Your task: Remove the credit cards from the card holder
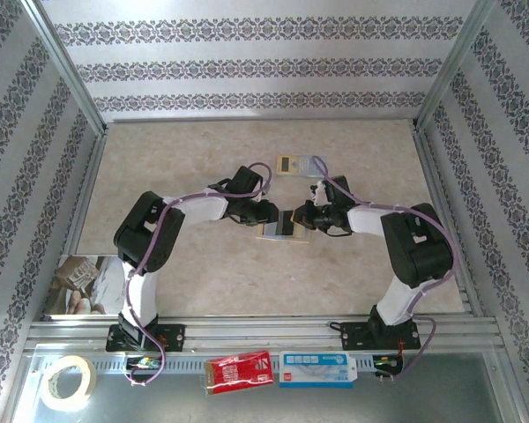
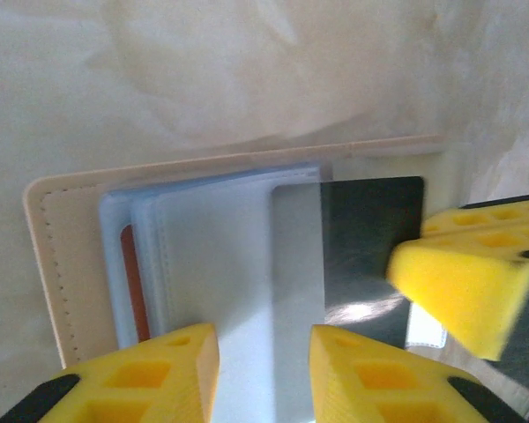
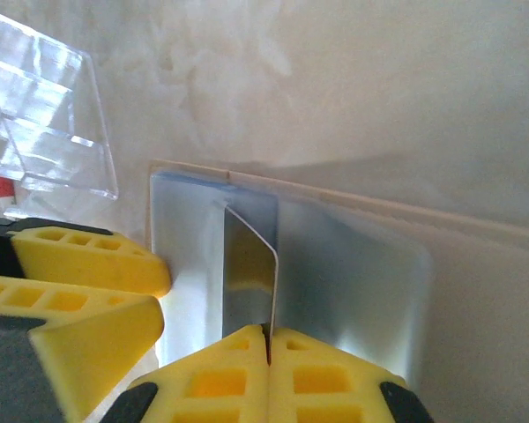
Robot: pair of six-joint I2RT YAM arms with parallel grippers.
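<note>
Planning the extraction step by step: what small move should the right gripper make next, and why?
Probably pull the right gripper away from the card holder: it is shut on the dark card, which sits partly inside it, with the left gripper open above the holder.

Black-jointed arms [image 1: 145, 238], white links, purple cables [image 1: 164, 348], yellow, seemingly foam tool fingers [image 2: 167, 370] with square pockets

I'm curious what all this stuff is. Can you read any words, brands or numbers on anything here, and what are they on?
Nothing here can be read.
red packet: pale print, too small to read.
white and blue box: blue print, too small to read.
yellow and pale blue device: screen too small to read.
dark card: glossy face, no marks legible.
card holder: no lettering seen.
</note>
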